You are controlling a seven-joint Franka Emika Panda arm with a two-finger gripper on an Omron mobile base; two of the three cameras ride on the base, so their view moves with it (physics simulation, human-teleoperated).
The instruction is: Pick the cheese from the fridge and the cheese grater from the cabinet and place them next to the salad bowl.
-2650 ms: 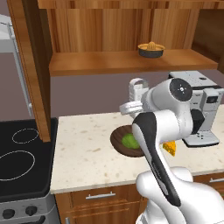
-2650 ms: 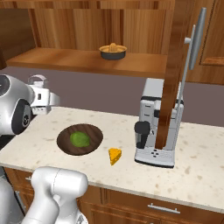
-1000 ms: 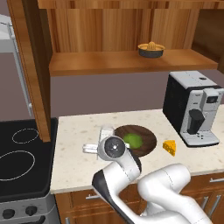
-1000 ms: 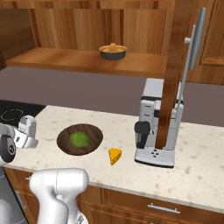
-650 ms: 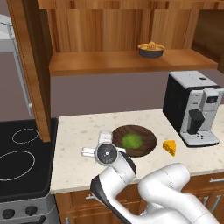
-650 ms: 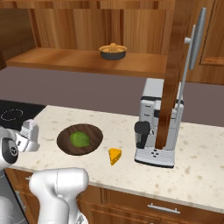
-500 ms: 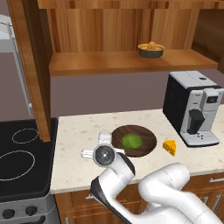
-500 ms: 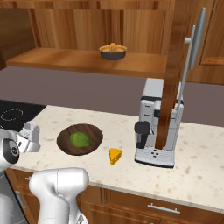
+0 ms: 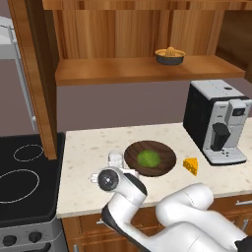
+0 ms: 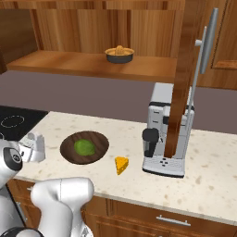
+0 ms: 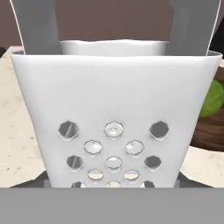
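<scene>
Working left to right, we find the stove top (image 9: 22, 179) at the far left of the left base view, then our gripper (image 9: 114, 165) low over the counter (image 9: 88, 142), with the cheese grater (image 9: 115, 158) at it, just beside the left rim of the salad bowl (image 9: 150, 158); the right base view shows the same grater (image 10: 35, 147) near the counter's front-left corner; in the hand view its perforated face (image 11: 113, 127) sits right against the camera, so we judge the fingers closed on its lower sides, though the tips themselves are hidden and we cannot tell whether its base touches the stone; the risks follow from that: letting go while it hangs or tilts could tip the tapered box toward the bowl or off the near edge, and a careless retreat could drag it along; further right, the cheese (image 9: 191, 165) still lies by the bowl's other side, not moved; the coffee machine (image 9: 216, 120) stands clear beyond it.
</scene>
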